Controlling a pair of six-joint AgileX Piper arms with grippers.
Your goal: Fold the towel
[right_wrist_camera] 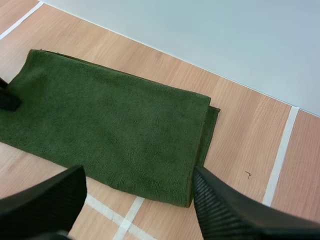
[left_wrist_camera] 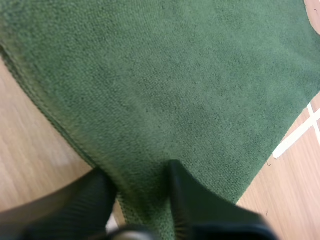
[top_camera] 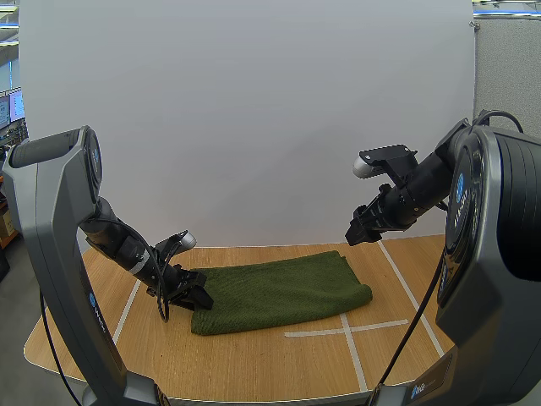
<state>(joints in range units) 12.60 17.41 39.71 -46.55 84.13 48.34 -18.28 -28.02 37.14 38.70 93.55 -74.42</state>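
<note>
Towel's left corner: hidden under the left gripper [top_camera: 196, 298] in the high view, where it is closing on the towel [top_camera: 279, 288].
Towel's lower layers: covered by the top fold, so their number cannot be told.
Towel's outline, left wrist view: runs off past the picture's edges, and the fingers [left_wrist_camera: 95, 195] at its hem are blurred.
Right gripper [right_wrist_camera: 138, 172]: its finger roots are cut off by the picture's edge.
Table [top_camera: 254, 359]: the front edge, nearer than the towel, is visible in the high view.
</note>
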